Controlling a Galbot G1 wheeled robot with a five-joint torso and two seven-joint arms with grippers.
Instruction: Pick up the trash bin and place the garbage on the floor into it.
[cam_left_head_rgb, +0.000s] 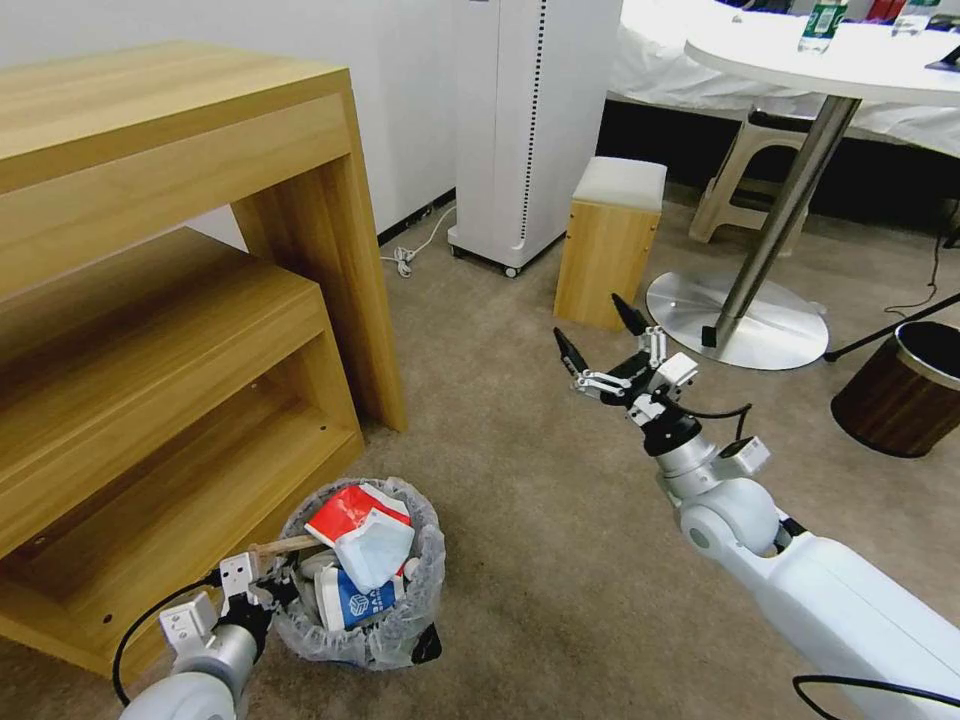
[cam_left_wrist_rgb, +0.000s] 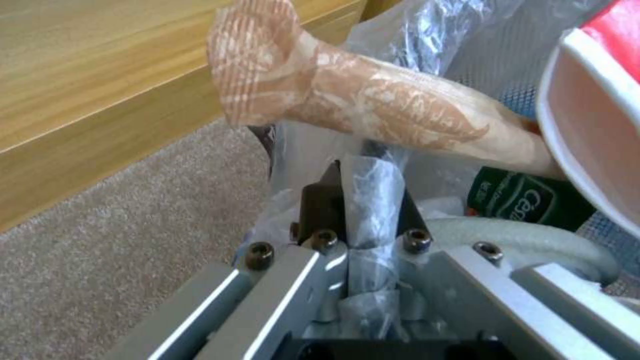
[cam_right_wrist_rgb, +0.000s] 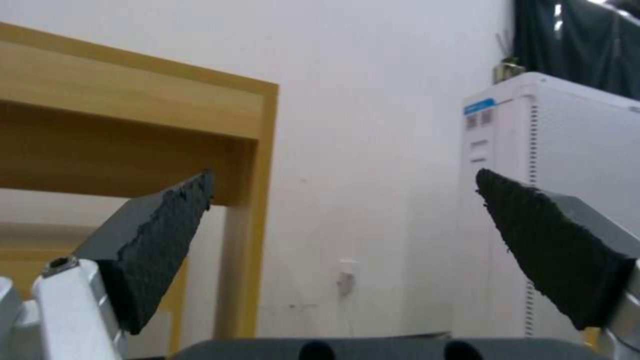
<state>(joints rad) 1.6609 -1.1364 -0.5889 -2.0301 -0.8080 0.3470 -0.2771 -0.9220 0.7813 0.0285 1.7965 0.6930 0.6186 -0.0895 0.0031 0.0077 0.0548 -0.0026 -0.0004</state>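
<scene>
The trash bin (cam_left_head_rgb: 428, 572), blue with a frilled translucent liner, sits low at the front left, beside the wooden shelf unit. Garbage fills it: a red wrapper (cam_left_head_rgb: 350, 503), a pale blue mask (cam_left_head_rgb: 378, 548), a blue-white carton (cam_left_head_rgb: 355, 602) and a twisted brown wrapper poking over the rim. My left gripper (cam_left_head_rgb: 262, 590) is shut on the bin's rim; in the left wrist view its jaws (cam_left_wrist_rgb: 363, 175) pinch the liner (cam_left_wrist_rgb: 375, 200), with the brown wrapper, a green-label bottle (cam_left_wrist_rgb: 527, 200) and a white slipper (cam_left_wrist_rgb: 527, 245) just beyond. My right gripper (cam_left_head_rgb: 600, 335) hangs open above the beige floor (cam_left_head_rgb: 520, 500), fingertips (cam_right_wrist_rgb: 160, 235) wide apart, holding nothing.
A stepped wooden shelf unit (cam_left_head_rgb: 150, 300) fills the left. Farther back stand a white appliance (cam_left_head_rgb: 530, 120), a small wooden stool (cam_left_head_rgb: 610, 240) and a round table's metal base (cam_left_head_rgb: 740, 320). A dark brown metal-rimmed cylinder (cam_left_head_rgb: 900, 390) stands at the right.
</scene>
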